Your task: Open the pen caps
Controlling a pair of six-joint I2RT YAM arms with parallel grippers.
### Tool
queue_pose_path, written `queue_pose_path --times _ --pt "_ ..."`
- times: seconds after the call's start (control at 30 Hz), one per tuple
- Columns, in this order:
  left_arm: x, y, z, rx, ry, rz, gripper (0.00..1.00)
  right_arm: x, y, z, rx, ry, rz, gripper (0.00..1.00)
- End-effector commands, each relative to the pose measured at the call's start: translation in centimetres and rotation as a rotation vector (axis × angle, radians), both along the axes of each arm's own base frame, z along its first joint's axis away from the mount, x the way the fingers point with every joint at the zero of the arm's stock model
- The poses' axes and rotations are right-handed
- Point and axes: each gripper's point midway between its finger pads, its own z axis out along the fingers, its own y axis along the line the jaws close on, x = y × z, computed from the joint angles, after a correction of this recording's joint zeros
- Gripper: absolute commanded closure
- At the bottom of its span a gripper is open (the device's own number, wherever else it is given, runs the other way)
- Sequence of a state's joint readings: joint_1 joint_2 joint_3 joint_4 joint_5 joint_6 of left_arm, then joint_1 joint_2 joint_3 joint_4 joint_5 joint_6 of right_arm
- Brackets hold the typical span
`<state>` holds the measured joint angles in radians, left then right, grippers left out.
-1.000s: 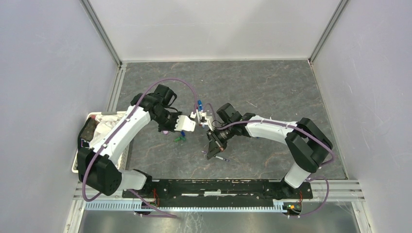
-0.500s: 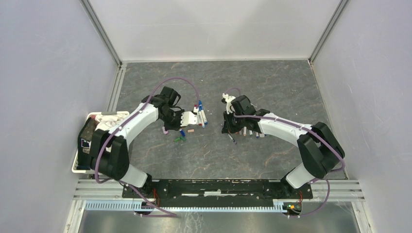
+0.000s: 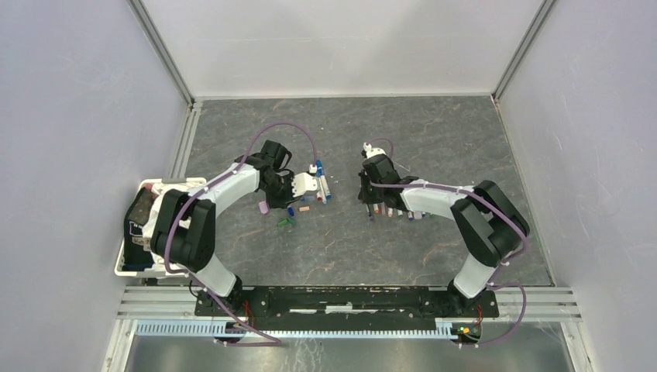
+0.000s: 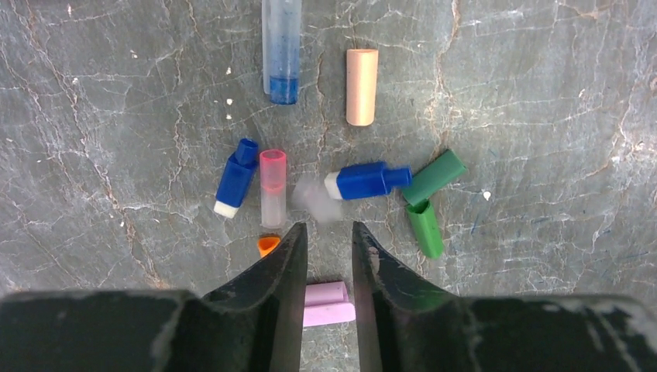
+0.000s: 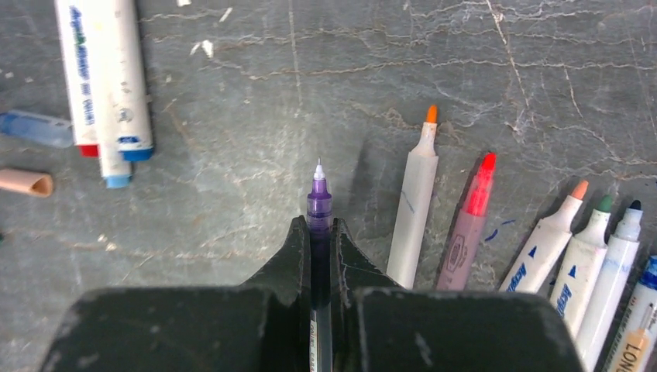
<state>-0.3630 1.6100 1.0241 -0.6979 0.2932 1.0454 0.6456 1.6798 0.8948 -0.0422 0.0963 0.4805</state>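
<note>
In the left wrist view my left gripper [image 4: 328, 232] hangs open over a scatter of pen caps: two blue ones [image 4: 236, 177] [image 4: 364, 180], a pink-rimmed clear one [image 4: 272, 188], two green ones [image 4: 425, 229], an orange one [image 4: 268, 245], a peach one [image 4: 361, 76] and a pink one [image 4: 325, 304] under the jaws. A blurred pale cap [image 4: 314, 198] is falling just ahead of the fingertips. My right gripper [image 5: 319, 226] is shut on a thin purple pen [image 5: 318, 201], its fine tip bare, low over the table. Uncapped pens [image 5: 414, 209] [image 5: 469, 232] lie in a row to its right.
Three capped white pens [image 5: 101, 77] lie at the right wrist view's upper left, with a blue cap [image 5: 35, 128] and a peach cap [image 5: 25, 182] beside them. From above, a white basket [image 3: 126, 256] of cloths stands at the table's left edge. Grey walls close in on three sides.
The two grippers, close together mid-table a second ago, are still near each other. The right one carried the purple pen right to the pen row. The left one went back over the caps and opened.
</note>
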Motion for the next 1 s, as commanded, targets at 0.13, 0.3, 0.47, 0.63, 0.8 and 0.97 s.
queue_pose_path --times 0.13,0.3,0.47,0.63,0.8,0.97 --pt "2.0 -0.2 -0.2 -0.007 -0.036 0.074 0.6 3.7 0.6 -0.2 -0.005 -0.073 -0.112 1.0" --pt "2.5 -0.4 1.5 -0.022 -0.055 0.096 0.58 4.3 0.3 -0.5 -0.017 -0.089 -0.139 1.0" --pt "2.5 -1.1 5.4 -0.079 -0.036 0.145 0.54 4.9 -0.6 -0.6 -0.055 -0.107 -0.17 1.0" --pt "2.6 -1.5 11.8 -0.154 -0.106 0.195 0.06 5.4 -1.1 -0.2 -0.068 -0.118 -0.176 0.89" --pt "3.0 -0.6 18.2 -0.197 -0.25 0.249 0.0 5.5 -1.3 1.2 -0.07 -0.138 -0.17 0.7" --pt "4.0 0.4 22.9 -0.29 -0.414 0.411 0.0 5.6 -0.5 4.3 -0.024 -0.189 -0.151 0.59"
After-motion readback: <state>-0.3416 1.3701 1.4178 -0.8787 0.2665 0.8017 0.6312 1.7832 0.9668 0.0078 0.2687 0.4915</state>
